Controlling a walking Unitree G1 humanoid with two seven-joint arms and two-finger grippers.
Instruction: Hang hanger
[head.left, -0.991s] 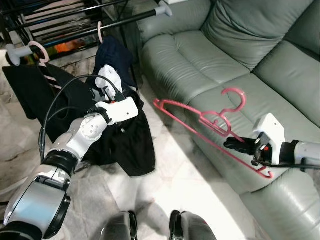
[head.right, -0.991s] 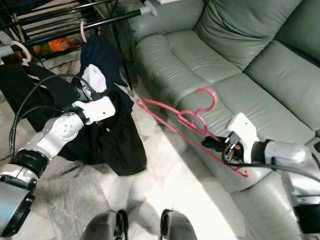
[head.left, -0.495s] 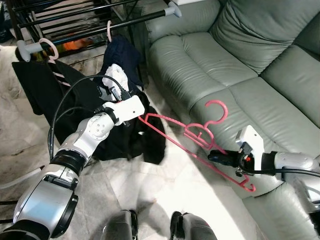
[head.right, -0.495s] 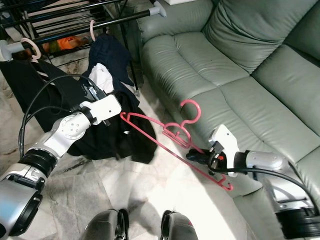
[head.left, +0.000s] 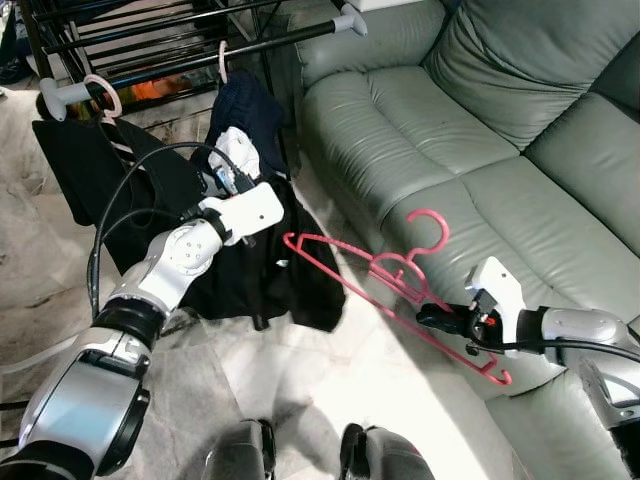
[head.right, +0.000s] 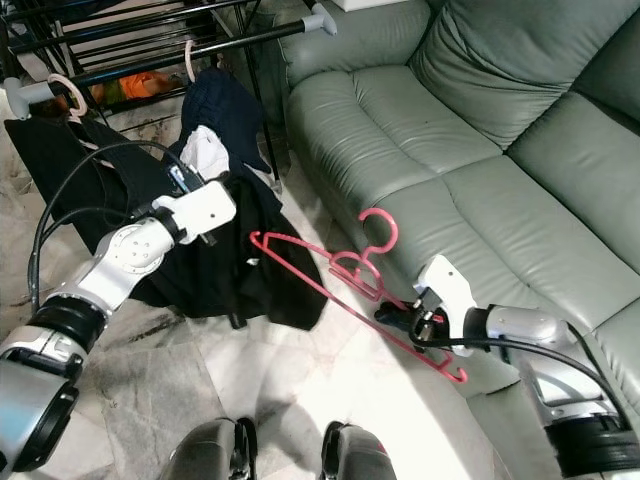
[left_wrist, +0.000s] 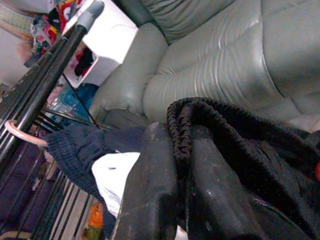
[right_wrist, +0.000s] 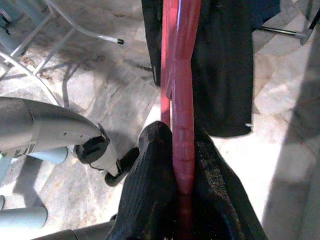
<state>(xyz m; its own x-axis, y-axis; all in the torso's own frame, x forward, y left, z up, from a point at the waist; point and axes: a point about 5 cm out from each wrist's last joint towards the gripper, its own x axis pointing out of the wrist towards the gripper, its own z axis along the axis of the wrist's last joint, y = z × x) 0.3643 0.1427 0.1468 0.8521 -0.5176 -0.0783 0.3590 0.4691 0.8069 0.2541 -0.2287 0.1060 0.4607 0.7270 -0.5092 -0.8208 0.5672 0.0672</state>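
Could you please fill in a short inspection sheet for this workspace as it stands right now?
Surface: pale marble floor.
Job's things: pink hanger held out above the floor beside the sofa; black drying rack rail ahead.
Clutter: black garment hanging from the left tool; dark blue garment and another black one on pale hangers on the rack.
Grippers: right tool shut on the pink hanger's sloping arm; left tool shut on the black garment's edge.
Cables: black cable looping over the left arm.
Surroundings: grey-green leather sofa on the right.
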